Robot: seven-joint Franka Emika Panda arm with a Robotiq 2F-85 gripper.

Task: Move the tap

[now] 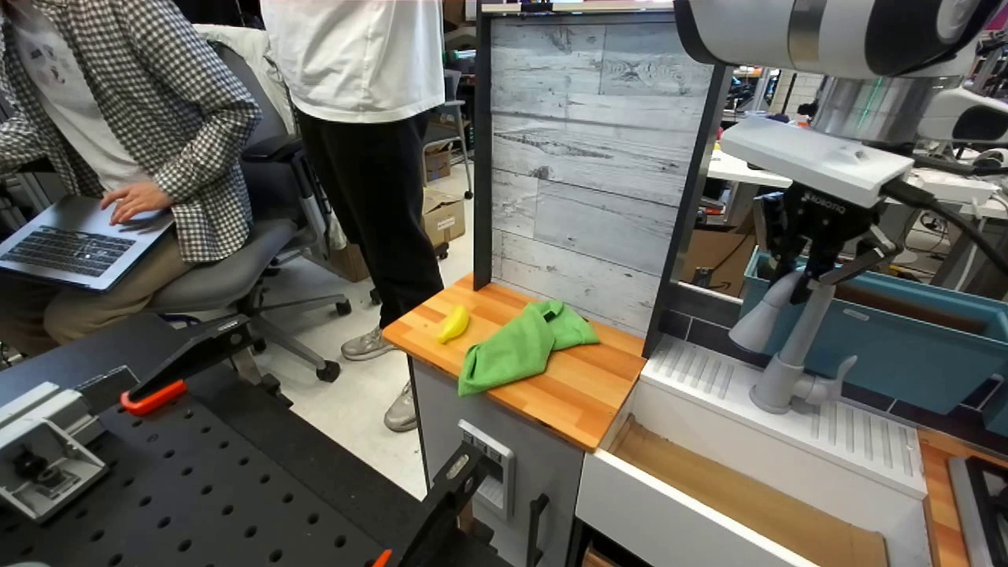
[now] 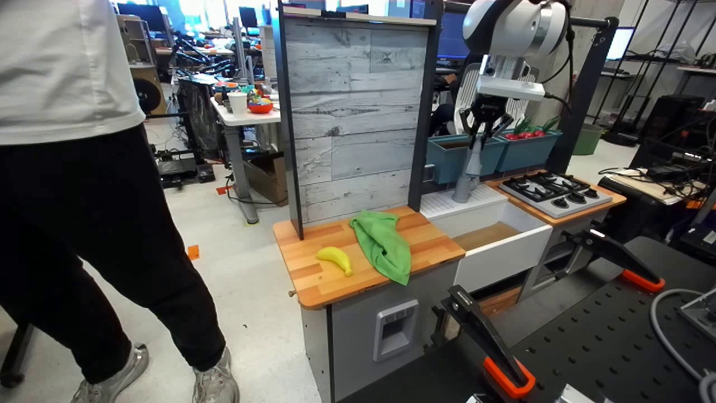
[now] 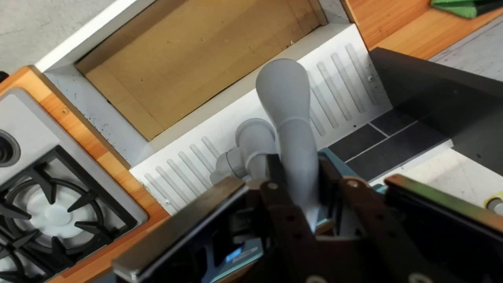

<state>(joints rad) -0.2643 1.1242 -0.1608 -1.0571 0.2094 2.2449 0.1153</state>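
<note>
Jaws at the top of the grey tap (image 2: 473,164), yellow banana (image 2: 335,258) near green cloth (image 2: 384,246) on the wooden counter (image 2: 432,239)

White, black-banded arm (image 1: 748,35), black cable (image 1: 935,205), ROBOTIQ-lettered black claw (image 3: 300,163) with dim, perhaps brownish links (image 3: 282,201).

1. This is a laboratory: a robot arm (image 2: 498,27) hangs over a kitchen unit (image 2: 430,242) with sink (image 2: 503,260) and stove (image 2: 559,206).
2. A perforated black table (image 1: 236,484) has clamps (image 2: 485,331).
3. A seated person (image 1: 185,102) has a laptop (image 1: 87,248).
4. Farther behind are probably monitors (image 2: 140,17), though blurred.
</note>
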